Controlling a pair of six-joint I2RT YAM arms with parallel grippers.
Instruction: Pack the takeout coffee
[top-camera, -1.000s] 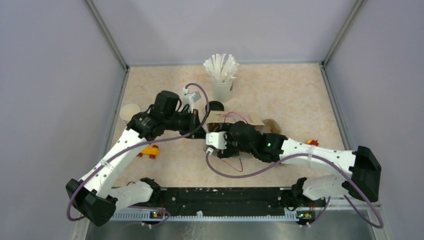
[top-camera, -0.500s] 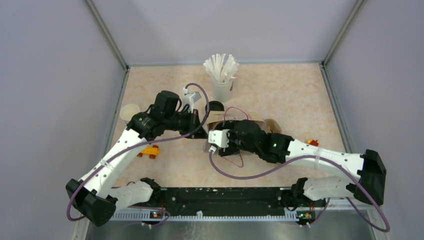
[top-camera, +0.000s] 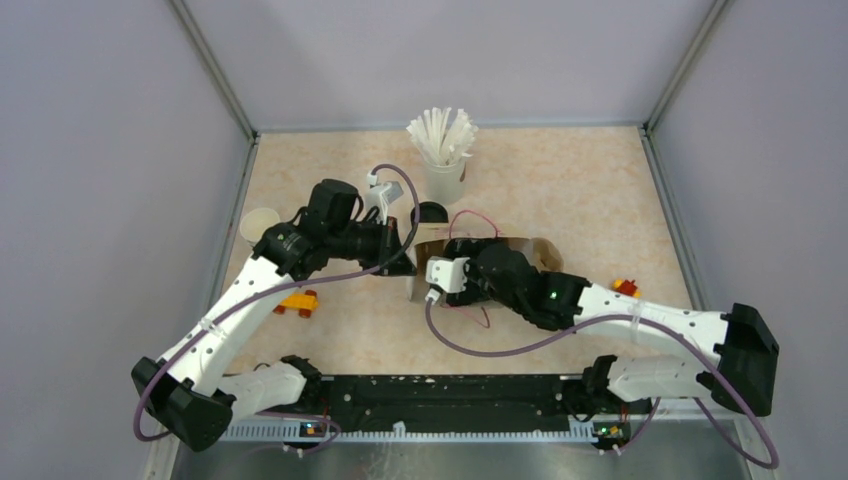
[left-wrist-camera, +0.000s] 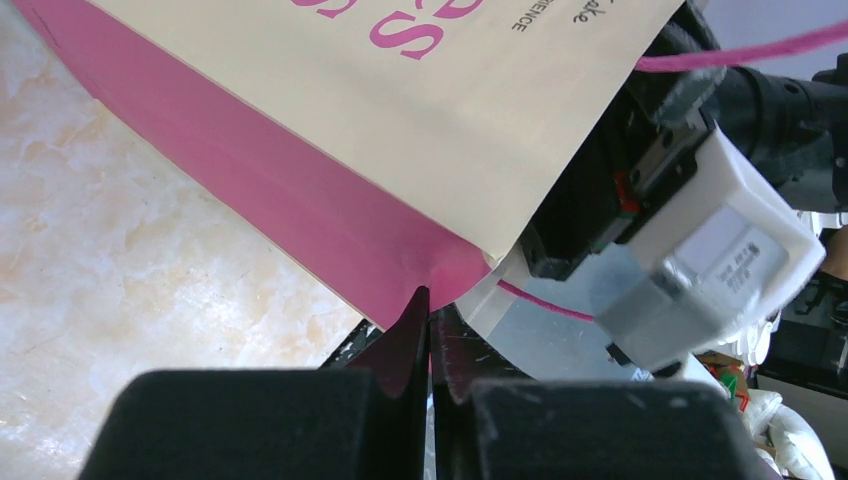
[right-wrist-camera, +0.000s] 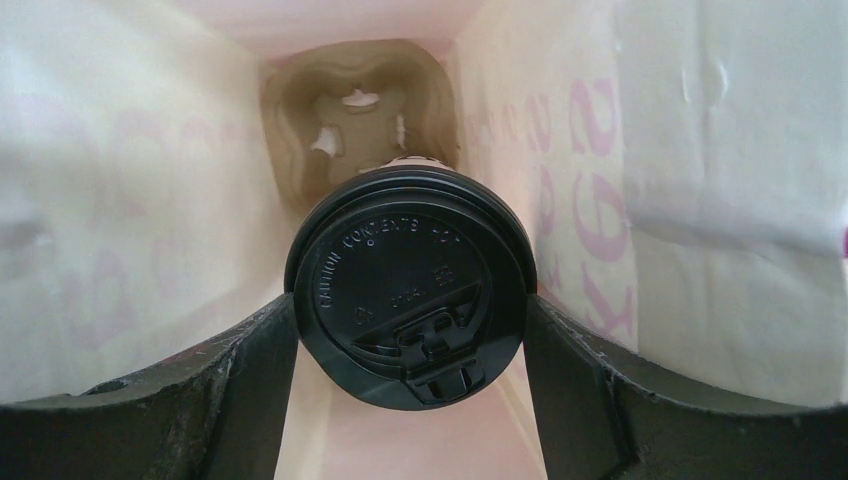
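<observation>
The takeout coffee (right-wrist-camera: 408, 292), seen as a round black lid, hangs inside the paper bag (right-wrist-camera: 120, 200) above a brown cardboard cup carrier (right-wrist-camera: 358, 110) at the bag's bottom. My right gripper (right-wrist-camera: 410, 310) is shut on the lid, one finger on each side. In the top view the right wrist (top-camera: 470, 272) covers the bag's mouth (top-camera: 500, 243), and the cup is hidden there. My left gripper (left-wrist-camera: 430, 310) is shut on the pink inner edge of the bag (left-wrist-camera: 400, 100), at the bag's left side in the top view (top-camera: 405, 255).
A white cup of straws (top-camera: 445, 170) stands behind the bag. A black disc (top-camera: 432, 212) shows partly just behind the bag. A lidless paper cup stands at the left wall. An orange toy (top-camera: 298, 302) lies front left and a small red-orange item (top-camera: 626, 287) to the right.
My right wrist has shifted a little to the right and away from the arm bases over the bag. The left arm has held still on the bag's edge.
</observation>
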